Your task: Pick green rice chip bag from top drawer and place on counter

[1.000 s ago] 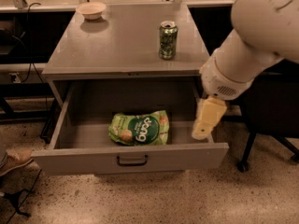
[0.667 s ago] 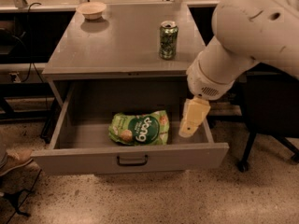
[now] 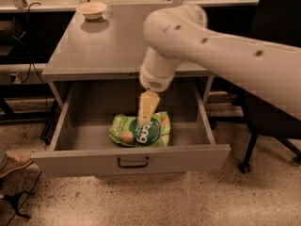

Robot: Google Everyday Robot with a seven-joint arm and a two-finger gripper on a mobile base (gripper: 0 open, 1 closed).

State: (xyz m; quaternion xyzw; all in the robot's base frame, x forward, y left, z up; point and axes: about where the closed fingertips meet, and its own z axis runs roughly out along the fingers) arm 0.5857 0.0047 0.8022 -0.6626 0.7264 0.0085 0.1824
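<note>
Speckled flooring [image 3: 188, 201] is showing beneath a grey cabinet whose top drawer [image 3: 131, 160] is standing open at centre frame, with the green rice chip bag [image 3: 141, 132] lying flat inside it, front and middle. Overlapping the bag's upper edge, the yellowish gripper [image 3: 143, 119] is hanging tip-down from a white arm [image 3: 225, 46] extending from the right; open or closed cannot be told. Above, the counter [image 3: 108, 46] is carrying a small bowl [image 3: 91, 9] at upper left.
</note>
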